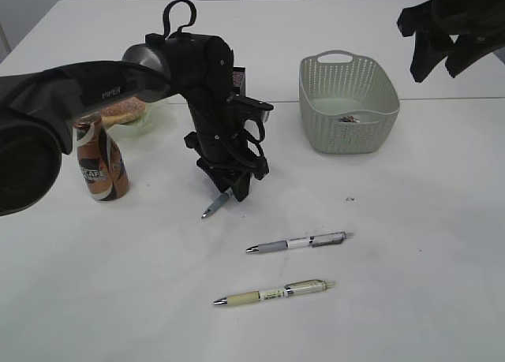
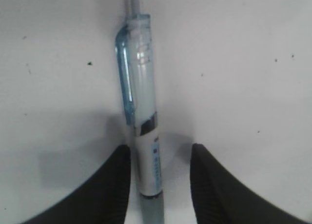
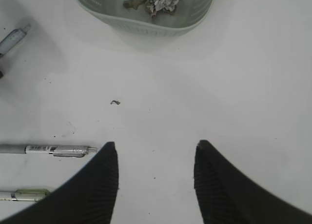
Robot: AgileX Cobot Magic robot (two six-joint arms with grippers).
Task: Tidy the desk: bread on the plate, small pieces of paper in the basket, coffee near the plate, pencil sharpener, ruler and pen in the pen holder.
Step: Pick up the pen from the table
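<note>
While the left arm's black fingers (image 1: 234, 184) stand low over the white worktop (image 1: 410, 244) at the centre of the exterior view, a clear blue-clipped pen with a white barrel (image 2: 141, 126) lies between them. In the left wrist view the two pads flank the barrel, half open, with a slim gap on each side; whether either pad touches the pen I cannot tell. The right arm's fingers (image 3: 155, 180) hang about half open above bare worktop, gripping nothing. Lower centre of the exterior view, a grey-grip pen (image 1: 300, 241) and a cream-grip pen (image 1: 274, 292) lie nearly parallel. At upper right the pale sage-green perforated plastic basket (image 1: 347, 133) holds crumpled paper scraps (image 3: 163, 0). At left the brown-labelled coffee bottle (image 1: 101, 163) stands just in front of the golden bun (image 1: 122, 110) on the pale green glass plate (image 1: 146, 119), partly hidden by the arm.
</note>
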